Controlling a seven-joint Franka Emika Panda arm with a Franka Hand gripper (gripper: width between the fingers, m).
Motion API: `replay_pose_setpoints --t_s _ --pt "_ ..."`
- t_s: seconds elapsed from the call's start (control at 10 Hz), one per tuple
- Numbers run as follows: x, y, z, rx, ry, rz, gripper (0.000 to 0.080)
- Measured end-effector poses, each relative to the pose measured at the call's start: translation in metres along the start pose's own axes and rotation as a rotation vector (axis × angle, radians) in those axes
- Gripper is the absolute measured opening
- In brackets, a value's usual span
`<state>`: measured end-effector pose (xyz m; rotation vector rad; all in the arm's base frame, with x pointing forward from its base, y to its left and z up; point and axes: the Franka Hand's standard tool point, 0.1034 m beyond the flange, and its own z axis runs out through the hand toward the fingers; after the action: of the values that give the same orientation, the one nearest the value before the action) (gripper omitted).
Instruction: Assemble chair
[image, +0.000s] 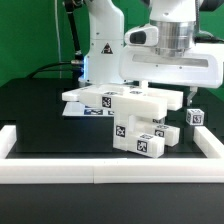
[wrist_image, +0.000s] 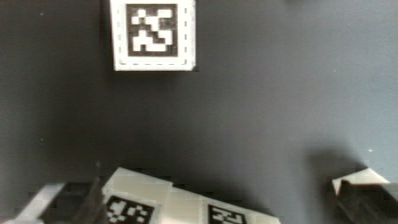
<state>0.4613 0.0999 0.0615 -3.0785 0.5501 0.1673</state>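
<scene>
Border rail (image: 110, 172) fronts chair pieces (image: 120, 103), open jaws hovering behind.

No words, brands or numbers can be read. Black-and-white square tags (image: 107, 101) stand on the white chair pieces (image: 125, 97) at mid-frame in the exterior view. A small dark triangular sign (image: 100, 50) sits on the robot base (image: 108, 68) above them. The wrist view shows three such tags (wrist_image: 153, 28) on white pieces (wrist_image: 153, 65)

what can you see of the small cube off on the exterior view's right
The small cube is a chunky white block, plastic by its look, with a black-and-white square tag on its camera-facing side. It sits upright on the black table, apart from the pile of chair pieces, apparently touching nothing else.
</scene>
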Motion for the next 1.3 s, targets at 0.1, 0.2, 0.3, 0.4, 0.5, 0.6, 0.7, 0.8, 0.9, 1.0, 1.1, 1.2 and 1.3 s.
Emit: replay_pose_setpoints --t_s 0.1,0.2,0.3,0.4,0.5,0.6,0.7,0.8,0.9,1.0,1.1,1.2,1.3 --pt "-0.001 -0.001 0.000 0.000 -0.001 -0.002 0.0649" --pt "0.000 -0.001 0.000 0.000 0.000 -0.003 0.0649" --pt "0.000 0.000 0.000 0.000 0.000 -0.003 0.0649" --pt "0.001 -0.001 0.000 -0.001 0.000 -0.003 0.0649" --pt "0.003 -0.001 0.000 0.000 0.002 -0.004 0.0649" --pt "0.006 0.000 -0.001 0.001 0.005 -0.004 0.0649" --pt "0.009 0.001 -0.001 0.002 0.007 -0.002 0.0649" --pt "0.013 0.001 -0.002 0.004 0.010 -0.003 0.0649" --pt "0.016 0.002 -0.003 0.005 0.013 -0.003 0.0649" --pt "0.019 0.003 -0.002 0.004 0.014 0.000 0.0649" --pt "0.023 0.003 0.000 0.003 0.016 0.003 0.0649" --pt "0.028 0.003 0.001 0.001 0.020 0.005 0.0649" --pt "0.033 0.004 0.002 -0.002 0.024 0.009 0.0649"
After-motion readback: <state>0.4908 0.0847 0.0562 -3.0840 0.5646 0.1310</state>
